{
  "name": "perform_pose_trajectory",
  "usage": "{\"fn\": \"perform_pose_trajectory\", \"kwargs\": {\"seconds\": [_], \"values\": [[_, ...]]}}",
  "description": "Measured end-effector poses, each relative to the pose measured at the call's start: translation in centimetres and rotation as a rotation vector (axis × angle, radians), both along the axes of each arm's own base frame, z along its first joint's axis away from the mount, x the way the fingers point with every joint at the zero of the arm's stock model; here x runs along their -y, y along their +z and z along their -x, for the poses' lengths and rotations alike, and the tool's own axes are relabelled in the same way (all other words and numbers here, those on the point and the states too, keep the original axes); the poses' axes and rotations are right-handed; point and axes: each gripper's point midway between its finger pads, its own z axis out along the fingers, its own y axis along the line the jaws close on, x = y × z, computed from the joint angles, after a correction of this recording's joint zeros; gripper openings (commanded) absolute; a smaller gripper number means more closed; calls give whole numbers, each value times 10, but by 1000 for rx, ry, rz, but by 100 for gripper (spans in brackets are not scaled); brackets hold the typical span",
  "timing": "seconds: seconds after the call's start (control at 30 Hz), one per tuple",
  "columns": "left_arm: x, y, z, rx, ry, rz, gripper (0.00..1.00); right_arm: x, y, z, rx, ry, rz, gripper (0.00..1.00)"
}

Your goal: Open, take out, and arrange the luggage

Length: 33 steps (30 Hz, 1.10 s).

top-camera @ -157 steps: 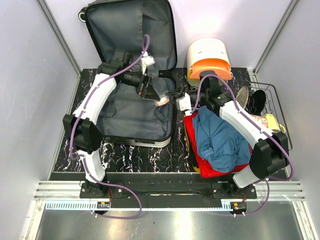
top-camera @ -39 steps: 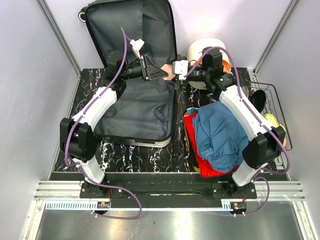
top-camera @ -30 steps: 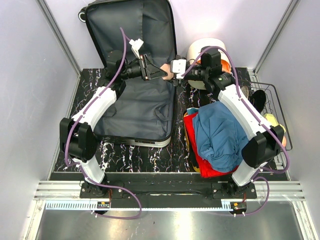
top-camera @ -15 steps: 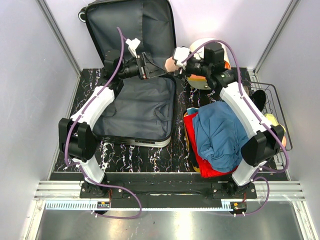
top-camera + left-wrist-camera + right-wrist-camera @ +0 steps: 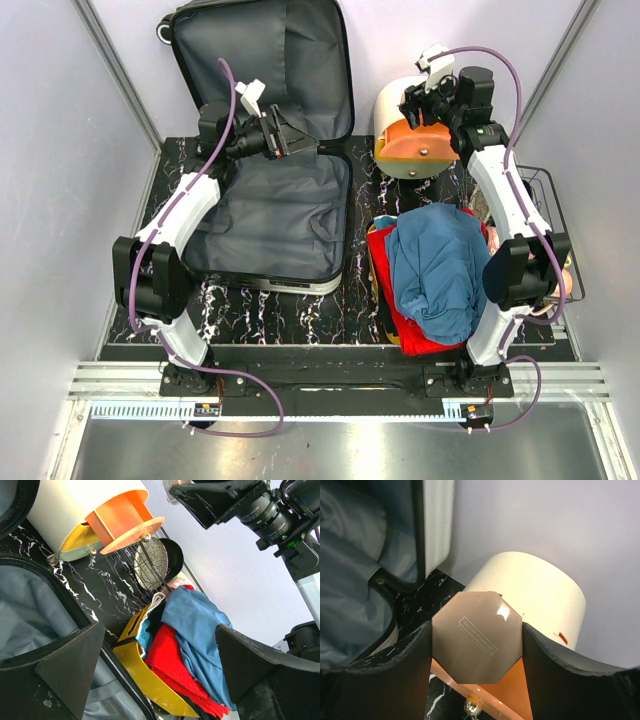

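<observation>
The luggage (image 5: pixel 285 215) lies open on the left half of the black marbled counter (image 5: pixel 325 300). Its base is flat with the grey lining up, and its lid stands upright against the back wall.

The left gripper (image 5: pixel 292 137) hovers over the luggage's hinge line. Its fingers (image 5: pixel 65 665) are spread apart with nothing between them.

Just right of the luggage lid sits a white-and-orange drawer box (image 5: pixel 420 125). The right gripper (image 5: pixel 476 652) hangs above it, and its fingers (image 5: pixel 390 670) are clamped on either side of a flat, pinkish-beige octagonal case (image 5: pixel 477 635) with small printed lettering.

Right of the luggage base, a blue garment (image 5: pixel 440 270) lies heaped on a red one (image 5: pixel 410 325) in a yellow tray (image 5: pixel 145 680). Farther right of the luggage, a wire basket (image 5: pixel 545 195) holds a dark frying pan.
</observation>
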Motion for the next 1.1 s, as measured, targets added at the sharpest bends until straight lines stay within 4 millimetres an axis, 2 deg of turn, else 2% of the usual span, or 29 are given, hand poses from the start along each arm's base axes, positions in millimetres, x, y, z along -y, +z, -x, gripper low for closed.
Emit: {"fn": "perform_pose_trajectory", "kwargs": {"seconds": [0.2, 0.3, 0.47, 0.83, 1.1], "values": [[0, -1, 1, -7, -1, -2, 99, 15, -14, -26, -20, -140, -66, 41], [-1, -2, 0, -8, 1, -3, 99, 20, -29, -42, -46, -194, -90, 39], [-5, -5, 2, -18, 9, -5, 99, 25, -51, -55, -100, -256, -116, 36], [-14, -3, 1, -11, 28, -7, 99, 28, -67, -49, -180, -300, -158, 31], [-15, -2, 2, -16, 27, -1, 99, 31, -71, -30, -229, -316, -162, 28]]}}
